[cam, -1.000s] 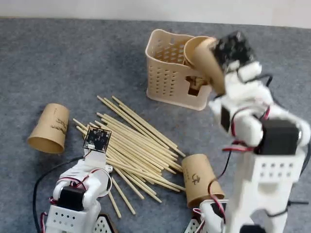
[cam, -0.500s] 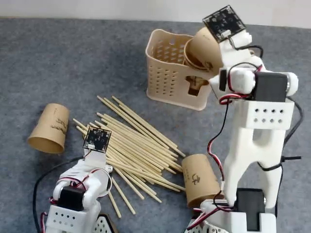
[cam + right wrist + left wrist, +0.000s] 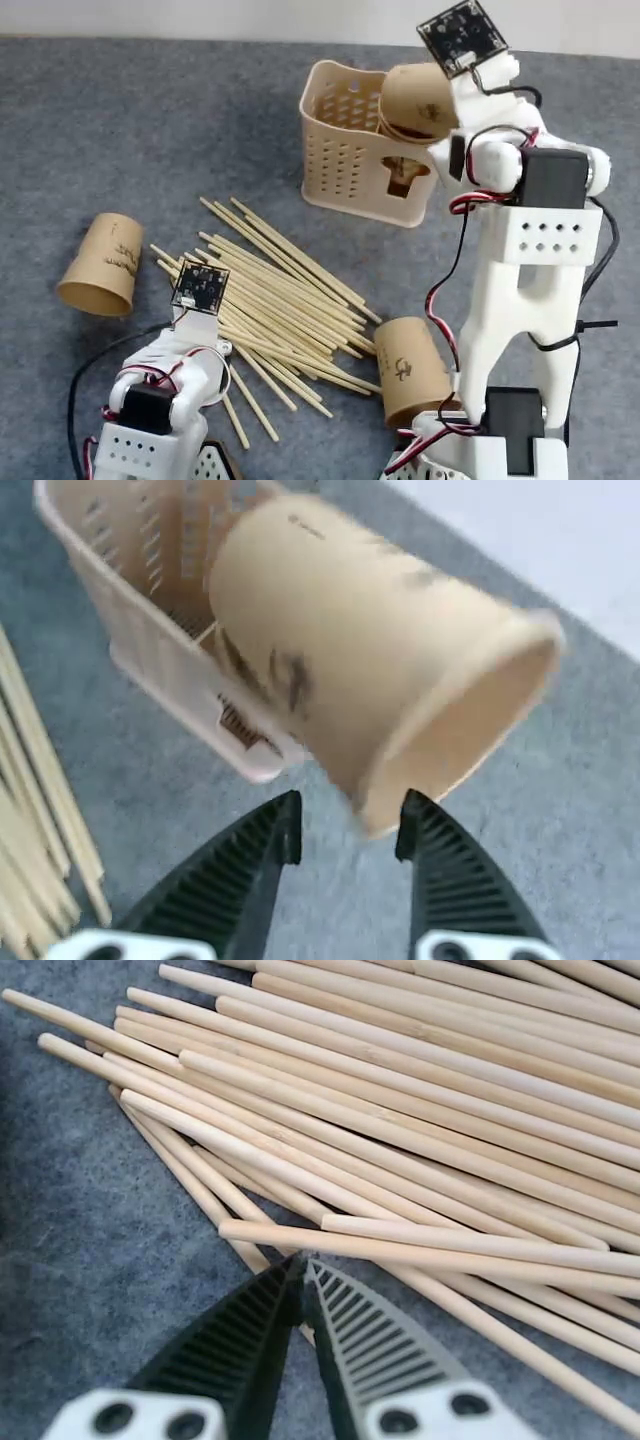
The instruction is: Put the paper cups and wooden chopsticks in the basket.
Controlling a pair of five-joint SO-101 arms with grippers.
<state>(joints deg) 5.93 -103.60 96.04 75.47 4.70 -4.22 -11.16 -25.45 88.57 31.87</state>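
A tan paper cup (image 3: 420, 98) lies tilted on its side over the right end of the beige basket (image 3: 345, 150). Another cup rim shows just under it. In the right wrist view this cup (image 3: 350, 650) hangs above the basket (image 3: 130, 610). My right gripper (image 3: 347, 815) is open, and the cup's rim is just above the gap between its fingers. Wooden chopsticks (image 3: 280, 300) lie in a heap mid-table. My left gripper (image 3: 302, 1260) is shut and empty, its tips against one chopstick (image 3: 450, 1250). Two more cups lie on their sides, one at the left (image 3: 100, 265) and one by the right arm's base (image 3: 408, 370).
Grey carpet (image 3: 150, 120) covers the table, with open room at the far left and behind the basket. The right arm's white body (image 3: 530, 280) stands tall to the right of the chopsticks. The left arm's base (image 3: 150, 410) sits at the near edge.
The right arm swung the cup level over the basket's right end, tipping it nearly level. The left arm and the other cups have not moved.
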